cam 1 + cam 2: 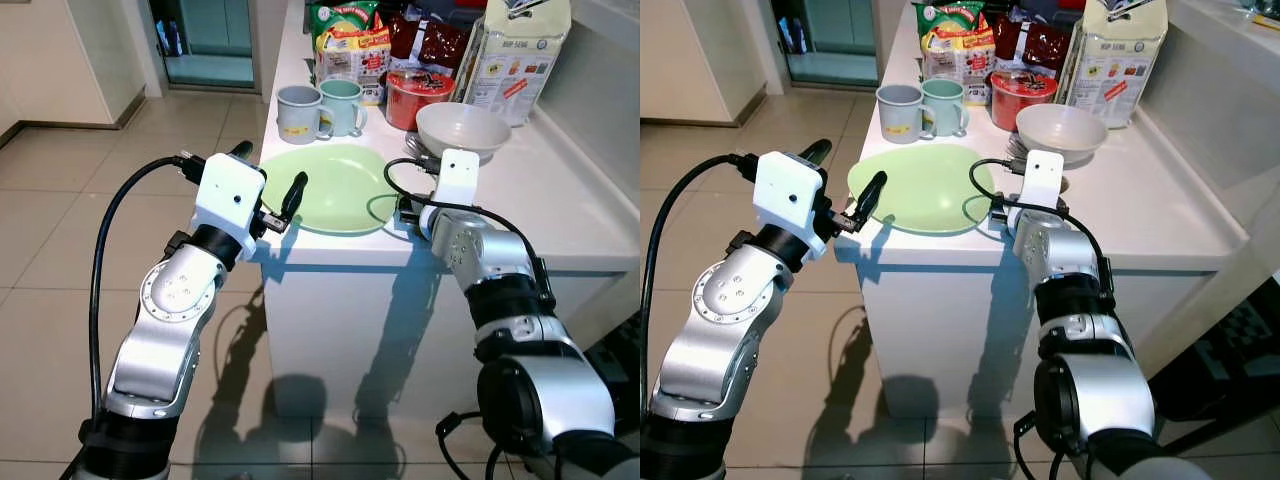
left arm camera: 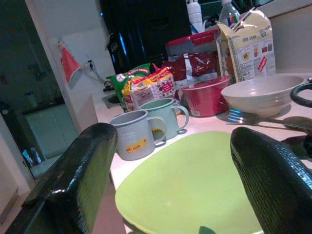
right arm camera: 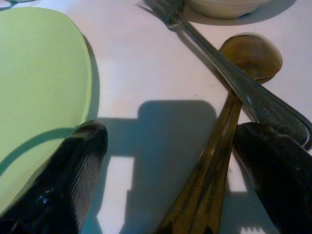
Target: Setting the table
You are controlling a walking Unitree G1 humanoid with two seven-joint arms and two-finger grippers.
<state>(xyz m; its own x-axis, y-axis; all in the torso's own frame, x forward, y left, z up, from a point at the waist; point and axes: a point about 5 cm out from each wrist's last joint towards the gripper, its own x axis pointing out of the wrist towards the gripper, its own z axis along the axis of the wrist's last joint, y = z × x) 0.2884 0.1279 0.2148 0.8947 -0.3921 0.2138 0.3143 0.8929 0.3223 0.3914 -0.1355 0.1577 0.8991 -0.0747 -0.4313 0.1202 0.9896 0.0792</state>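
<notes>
A pale green plate (image 1: 335, 185) lies near the front edge of the white counter (image 1: 560, 215). My left gripper (image 1: 268, 172) is open well above the plate's left rim; the left wrist view looks across the plate (image 2: 195, 190). My right gripper (image 3: 170, 180) is open low over the counter to the right of the plate. A brownish spoon (image 3: 251, 56) and a steel fork (image 3: 234, 78) lie crossed there, and the spoon's handle runs between its fingers (image 3: 63, 185). A white bowl (image 1: 462, 128) stands just behind the cutlery.
A grey mug (image 1: 298, 112) and a green mug (image 1: 342, 104) stand behind the plate. Further back are a red tub (image 1: 415, 95), snack packets (image 1: 350, 40) and a carton (image 1: 520, 55). Tiled floor (image 1: 60, 230) stretches away on the left.
</notes>
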